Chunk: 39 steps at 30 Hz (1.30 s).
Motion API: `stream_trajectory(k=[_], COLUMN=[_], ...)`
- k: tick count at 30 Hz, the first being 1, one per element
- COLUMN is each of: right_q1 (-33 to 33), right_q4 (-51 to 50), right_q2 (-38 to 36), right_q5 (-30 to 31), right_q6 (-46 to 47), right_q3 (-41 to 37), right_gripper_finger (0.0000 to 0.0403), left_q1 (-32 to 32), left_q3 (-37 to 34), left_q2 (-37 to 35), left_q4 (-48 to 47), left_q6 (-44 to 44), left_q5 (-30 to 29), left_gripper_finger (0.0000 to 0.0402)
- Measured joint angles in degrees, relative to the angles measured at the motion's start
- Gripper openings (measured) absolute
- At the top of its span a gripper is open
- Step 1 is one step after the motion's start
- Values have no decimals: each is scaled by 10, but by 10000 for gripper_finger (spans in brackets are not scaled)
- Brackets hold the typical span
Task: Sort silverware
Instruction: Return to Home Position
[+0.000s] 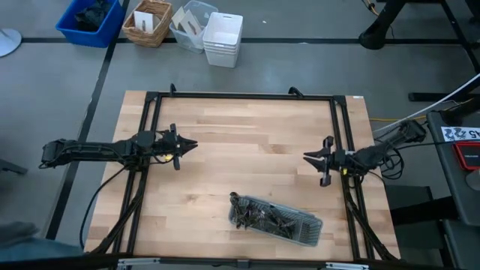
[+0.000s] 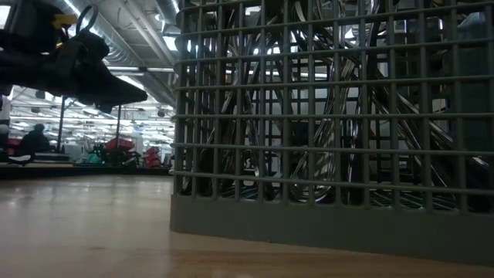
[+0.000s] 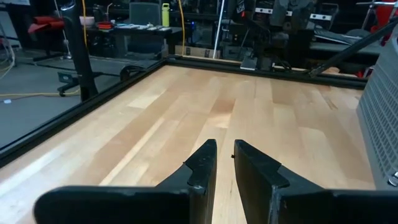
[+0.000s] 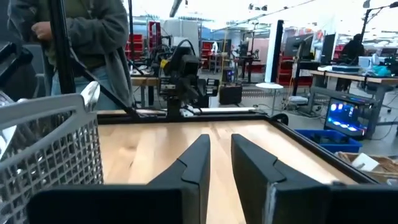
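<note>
Steel silverware (image 1: 259, 216) lies heaped inside the tray (image 1: 313, 231). Slim, stiff, light and slippery, each piece is probably best pinched mid-handle. Left gripper (image 1: 191, 145) and right gripper (image 1: 307, 157) hover well apart from the tray, jaws nearly together and empty.

The table (image 1: 247, 150) is pale planked wood, smooth with a soft satin sheen, and it is edged by black matt metal rails (image 1: 240, 95). At about five o'clock on it, the tray (image 1: 315, 225) is grey mesh, matt and plastic-looking. The silverware (image 1: 259, 214) inside is bright polished metal. The left gripper (image 3: 224, 144) and the right gripper (image 4: 219, 137) have dark, matt, smooth fingers. Beyond the table, near eleven o'clock, stand a woven wicker basket (image 1: 147, 22), a blue plastic bin (image 1: 75, 34) and white plastic bins (image 1: 223, 45).
</note>
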Motion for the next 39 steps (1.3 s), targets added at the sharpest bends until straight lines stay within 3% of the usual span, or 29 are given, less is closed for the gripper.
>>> stream_trajectory(k=[9,18,26,39], right_q1=[-131,-209,-220,-220], right_q4=[-21,-100,-102,-144], right_q2=[0,0,0,-1], right_q5=[-143,-234,-253,-257], right_q6=[3,29,44,33], right_q3=[-1,-1,19,32], right_gripper_finger=[69,69,69,69], left_q1=[0,0,0,0], left_q3=[0,0,0,0], left_q2=[0,0,0,0], left_q4=[-18,-91,-141,-141], left_q6=[-4,-93,-200,-205], left_q5=[-1,-2,-2,-2], left_gripper_finger=[49,49,49,49])
